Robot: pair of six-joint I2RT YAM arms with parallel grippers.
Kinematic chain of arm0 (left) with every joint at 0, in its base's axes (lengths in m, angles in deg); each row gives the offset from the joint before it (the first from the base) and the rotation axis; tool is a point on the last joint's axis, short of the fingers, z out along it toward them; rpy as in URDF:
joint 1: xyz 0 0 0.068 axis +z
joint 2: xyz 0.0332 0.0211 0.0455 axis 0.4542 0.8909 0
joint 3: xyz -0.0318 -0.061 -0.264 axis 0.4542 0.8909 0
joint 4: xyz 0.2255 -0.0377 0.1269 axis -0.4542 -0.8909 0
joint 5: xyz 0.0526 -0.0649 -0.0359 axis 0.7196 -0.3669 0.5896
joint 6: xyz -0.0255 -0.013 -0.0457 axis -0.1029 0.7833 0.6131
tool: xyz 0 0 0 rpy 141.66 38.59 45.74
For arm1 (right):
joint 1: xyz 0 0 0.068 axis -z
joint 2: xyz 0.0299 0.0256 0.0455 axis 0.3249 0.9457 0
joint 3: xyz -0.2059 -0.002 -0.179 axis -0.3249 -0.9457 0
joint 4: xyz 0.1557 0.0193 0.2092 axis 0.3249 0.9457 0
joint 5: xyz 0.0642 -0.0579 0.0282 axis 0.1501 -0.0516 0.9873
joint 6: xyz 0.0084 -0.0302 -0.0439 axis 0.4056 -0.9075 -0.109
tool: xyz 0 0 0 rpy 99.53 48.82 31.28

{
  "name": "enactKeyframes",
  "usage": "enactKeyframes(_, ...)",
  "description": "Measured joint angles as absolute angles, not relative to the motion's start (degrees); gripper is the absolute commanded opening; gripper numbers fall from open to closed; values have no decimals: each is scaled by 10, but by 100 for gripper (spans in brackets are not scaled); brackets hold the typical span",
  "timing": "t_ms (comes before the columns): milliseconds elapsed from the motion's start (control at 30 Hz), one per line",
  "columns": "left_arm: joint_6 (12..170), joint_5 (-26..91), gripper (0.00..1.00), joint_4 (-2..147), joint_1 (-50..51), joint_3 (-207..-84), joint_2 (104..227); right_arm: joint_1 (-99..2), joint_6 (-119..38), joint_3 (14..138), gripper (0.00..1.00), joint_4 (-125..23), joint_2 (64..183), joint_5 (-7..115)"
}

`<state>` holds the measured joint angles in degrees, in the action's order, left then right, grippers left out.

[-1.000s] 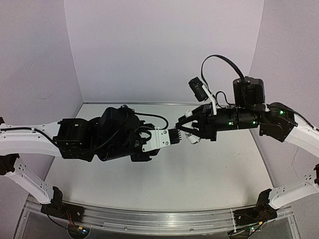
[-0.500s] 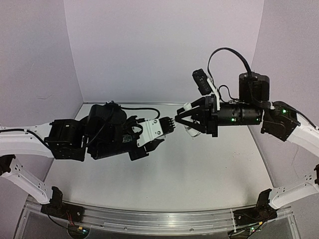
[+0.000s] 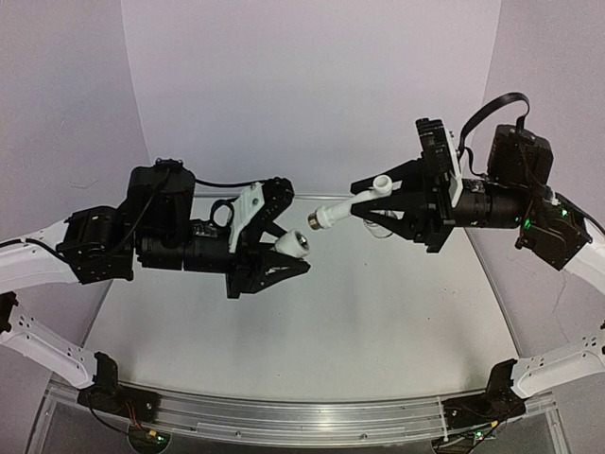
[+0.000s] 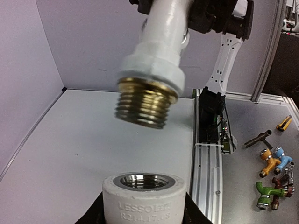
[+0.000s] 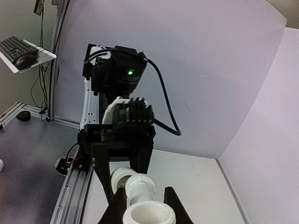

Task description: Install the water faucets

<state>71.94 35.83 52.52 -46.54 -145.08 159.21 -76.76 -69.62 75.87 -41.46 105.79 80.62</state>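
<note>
My left gripper is shut on the short white cylindrical fitting, held in the air above the table. In the left wrist view the fitting shows its threaded metal mouth facing up. My right gripper is shut on the white tap, whose brass threaded end points at the fitting across a small gap. The brass thread hangs just above the fitting's mouth, a little tilted and apart. In the right wrist view the tap sits between my fingers, with the fitting behind it. The tap's knob is hidden.
The white table lies below both arms, with walls behind and at the sides. An aluminium rail runs along the table's edge. Several coloured taps lie on a grey bench beyond it. A keyboard is far off.
Both wrists have turned and the grippers have drawn apart from tip-to-tip. The left rose, the right rose and moved right. The tap and the fitting now show plainly.
</note>
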Motion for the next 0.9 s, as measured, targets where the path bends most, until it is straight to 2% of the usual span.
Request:
enactKeyframes(200, 772, 259, 0, 540, -425, -1442, 1564, -774, -724, 760, 0, -415, 1058, 854)
enactKeyframes(400, 798, 150, 0, 520, -424, -1455, 1599, -779, -760, 760, 0, -413, 1058, 874)
enactKeyframes(900, 875, -1, 0, 525, -412, -1465, 1623, -816, -895, 745, 0, -368, 1046, 896)
